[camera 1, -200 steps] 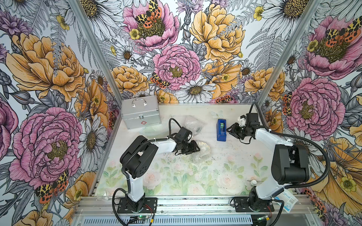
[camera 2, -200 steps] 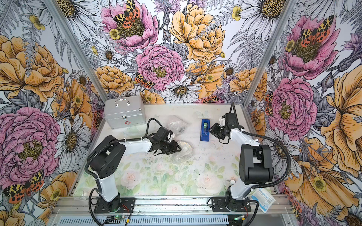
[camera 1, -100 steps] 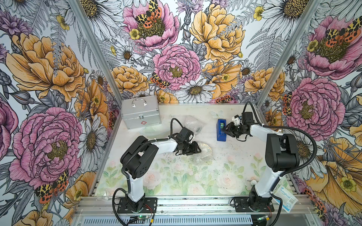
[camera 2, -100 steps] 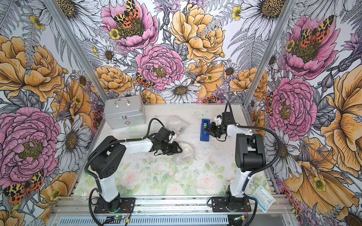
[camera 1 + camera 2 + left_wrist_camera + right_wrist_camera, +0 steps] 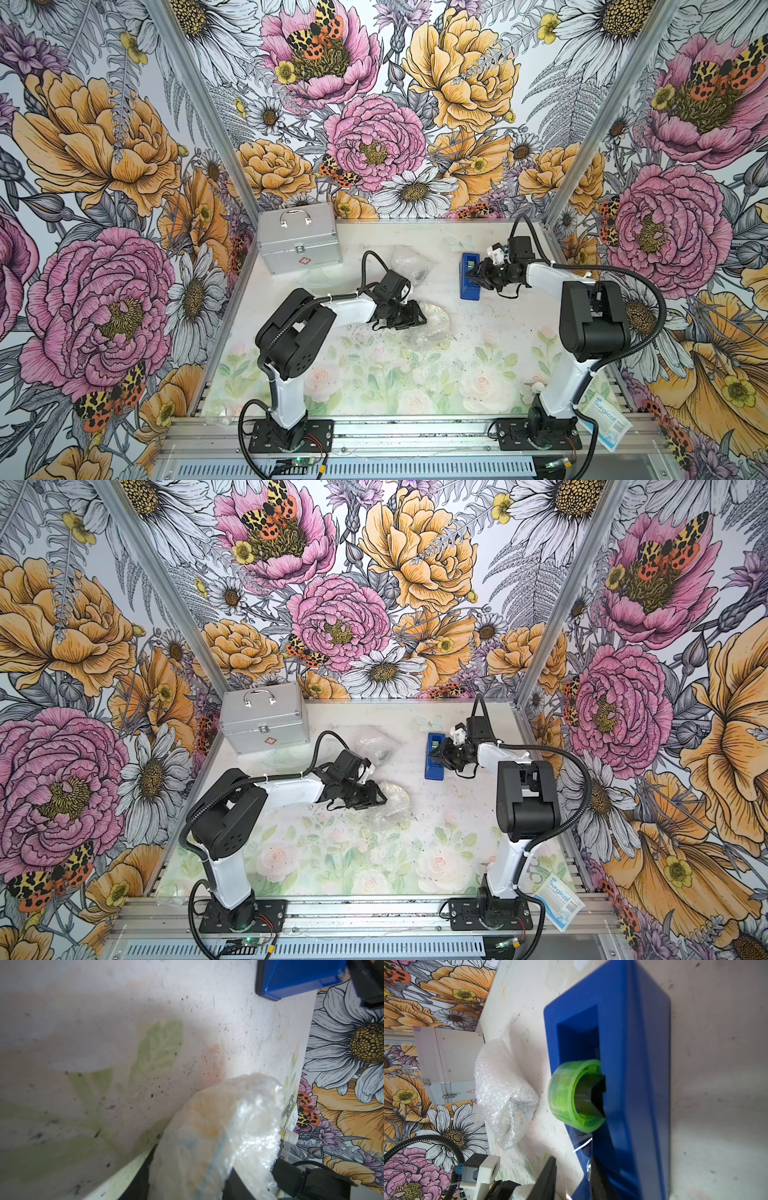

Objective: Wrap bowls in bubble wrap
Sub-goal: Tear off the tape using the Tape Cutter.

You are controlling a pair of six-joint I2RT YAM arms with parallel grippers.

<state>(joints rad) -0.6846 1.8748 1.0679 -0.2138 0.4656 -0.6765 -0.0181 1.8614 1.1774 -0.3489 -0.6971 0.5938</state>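
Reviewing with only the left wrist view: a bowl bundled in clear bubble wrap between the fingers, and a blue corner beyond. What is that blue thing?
Observer: A blue plastic tape dispenser with a green tape roll.
Operator: Where's the right arm?
Observer: The right gripper is at the dispenser, jaws apart.
Operator: Any other wrap?
Observer: Besides your held bubble-wrapped bowl, a second crumpled bubble wrap bundle lies untouched near the silver metal case.
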